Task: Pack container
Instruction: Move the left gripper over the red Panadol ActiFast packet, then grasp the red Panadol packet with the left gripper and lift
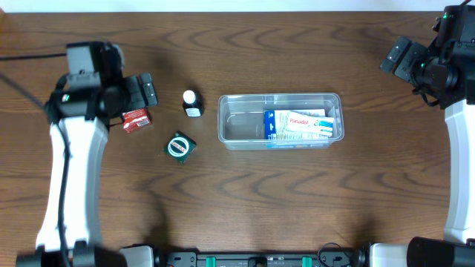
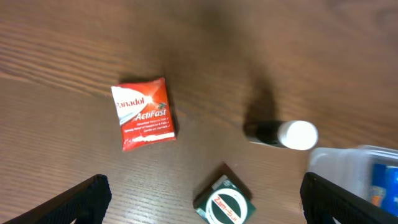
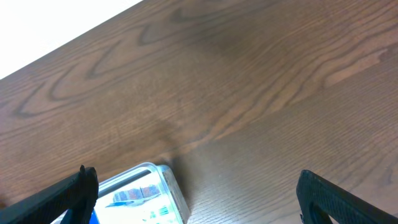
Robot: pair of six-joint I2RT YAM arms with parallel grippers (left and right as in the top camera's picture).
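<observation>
The clear plastic container (image 1: pixel 239 126) sits mid-table and holds a blue-and-white Panadol box (image 1: pixel 298 124) in its right half. A corner of the container also shows in the left wrist view (image 2: pixel 345 163) and in the right wrist view (image 3: pixel 168 186). A red Panadol ActiFast packet (image 1: pixel 136 119) (image 2: pixel 143 114), a small dark bottle with a white cap (image 1: pixel 192 103) (image 2: pixel 283 134) and a green square box (image 1: pixel 179 147) (image 2: pixel 224 203) lie left of the container. My left gripper (image 2: pixel 202 199) is open and empty above the packet and green box. My right gripper (image 3: pixel 196 196) is open and empty at the far right.
The table is dark wood. A pale strip beyond its far edge (image 3: pixel 50 31) shows in the right wrist view. The left arm (image 1: pixel 74 148) runs down the left side and the right arm (image 1: pixel 456 148) down the right side.
</observation>
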